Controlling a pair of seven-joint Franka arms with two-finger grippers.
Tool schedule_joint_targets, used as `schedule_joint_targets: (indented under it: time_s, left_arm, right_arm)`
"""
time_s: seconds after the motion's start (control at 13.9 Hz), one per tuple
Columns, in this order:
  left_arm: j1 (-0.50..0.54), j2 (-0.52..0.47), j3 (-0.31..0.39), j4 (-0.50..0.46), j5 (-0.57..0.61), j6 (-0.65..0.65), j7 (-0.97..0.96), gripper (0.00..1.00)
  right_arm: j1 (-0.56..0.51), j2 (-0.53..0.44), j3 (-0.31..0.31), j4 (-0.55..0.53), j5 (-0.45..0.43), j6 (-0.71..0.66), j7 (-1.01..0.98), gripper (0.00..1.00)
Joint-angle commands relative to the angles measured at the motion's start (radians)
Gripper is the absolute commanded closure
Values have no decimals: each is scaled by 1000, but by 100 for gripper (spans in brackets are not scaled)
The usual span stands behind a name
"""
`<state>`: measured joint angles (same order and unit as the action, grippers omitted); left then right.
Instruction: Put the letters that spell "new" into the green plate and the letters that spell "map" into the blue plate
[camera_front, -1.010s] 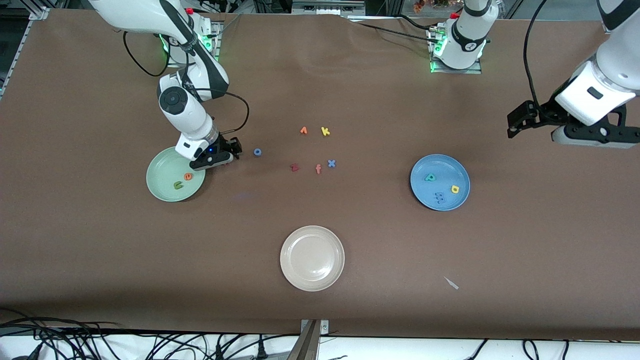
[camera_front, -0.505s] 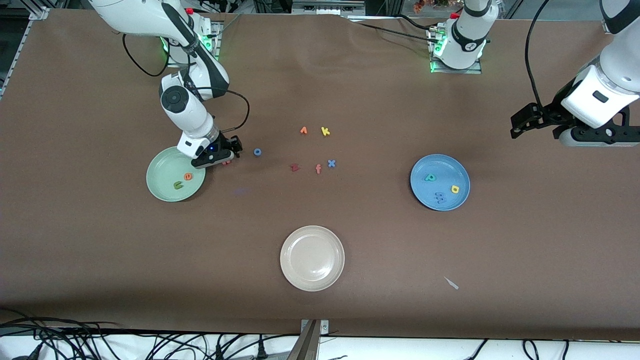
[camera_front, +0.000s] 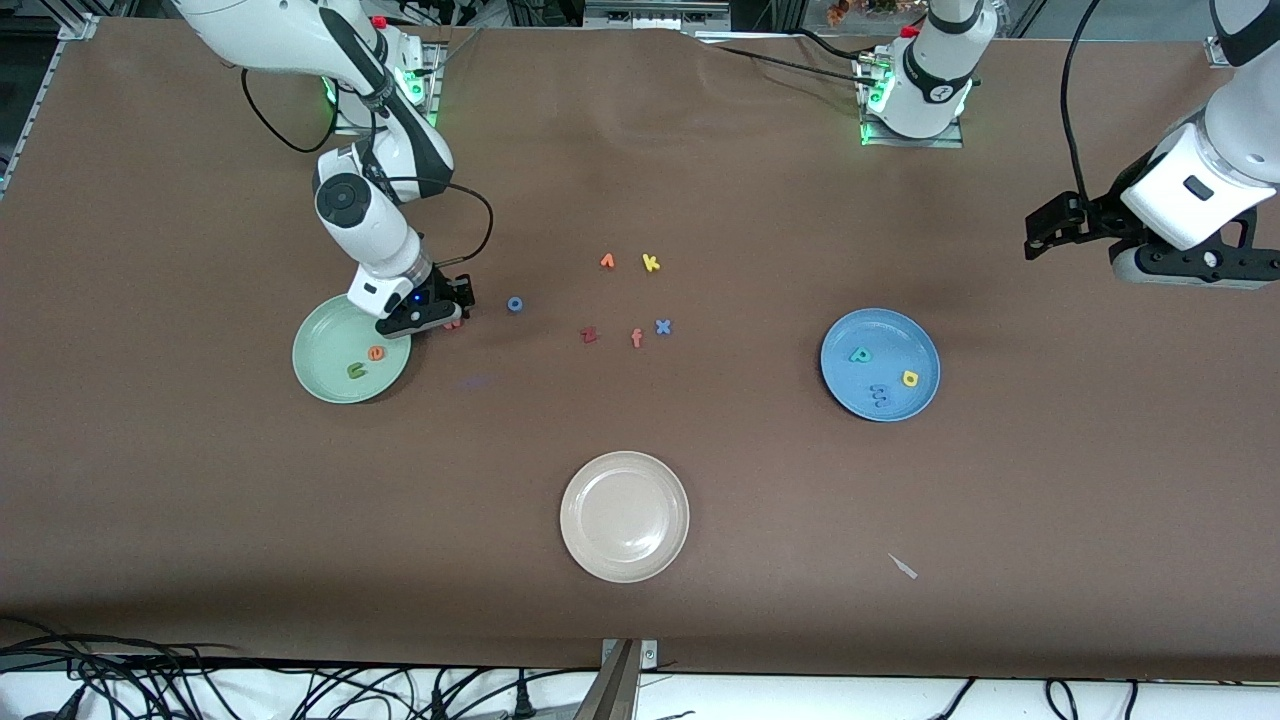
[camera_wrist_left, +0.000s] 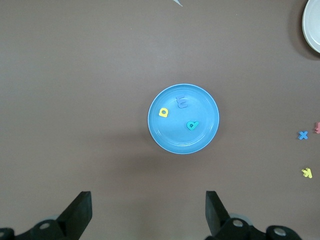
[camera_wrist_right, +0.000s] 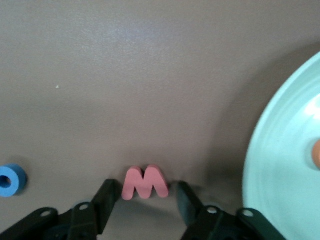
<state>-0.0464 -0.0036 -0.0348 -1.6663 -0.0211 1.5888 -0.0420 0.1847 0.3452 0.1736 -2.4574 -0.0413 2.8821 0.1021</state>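
The pink-red w (camera_front: 455, 323) (camera_wrist_right: 145, 182) lies flat on the table beside the green plate (camera_front: 320, 375) (camera_wrist_right: 280, 165), toward the middle of the table. My right gripper (camera_front: 450, 318) (camera_wrist_right: 146, 189) is down at the table with its fingers narrowly open either side of the w; one touches it, the other stands just off. The orange e (camera_front: 376, 352) and olive n (camera_front: 356, 371) lie in the green plate. The blue plate (camera_front: 880, 330) (camera_wrist_left: 200, 100) holds the teal p (camera_front: 860, 355), blue m (camera_front: 879, 395) and yellow a (camera_front: 910, 378). My left gripper (camera_front: 1185, 268) (camera_wrist_left: 147, 212) hangs open and empty, high over the left arm's end of the table.
Loose letters lie mid-table: a blue o (camera_front: 515, 304), an orange letter (camera_front: 607, 261), a yellow k (camera_front: 651, 263), a dark red z (camera_front: 589, 335), a salmon f (camera_front: 636, 338) and a blue x (camera_front: 662, 326). A cream-white plate (camera_front: 624, 470) sits nearest the front camera, a small white scrap (camera_front: 905, 567) beside it.
My right gripper has shifted slightly toward the green plate and its fingers have narrowed around the w. The left arm has drifted a little toward its end of the table.
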Motion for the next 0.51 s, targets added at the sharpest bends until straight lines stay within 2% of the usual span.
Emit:
schedule_joint_targets:
  time_s: [0.0, 0.22, 0.43]
  left_arm:
    - [10, -7, -14, 13, -11, -32, 27, 0]
    - [10, -6, -13, 13, -11, -33, 27, 0]
    - [11, -6, -11, 14, -10, -36, 31, 0]
  right_arm:
    - [2, -2, -14, -23, -11, 20, -16, 63]
    - [2, 0, -14, -21, -9, 20, -16, 66]
    - [2, -14, -14, -18, -9, 8, -15, 76]
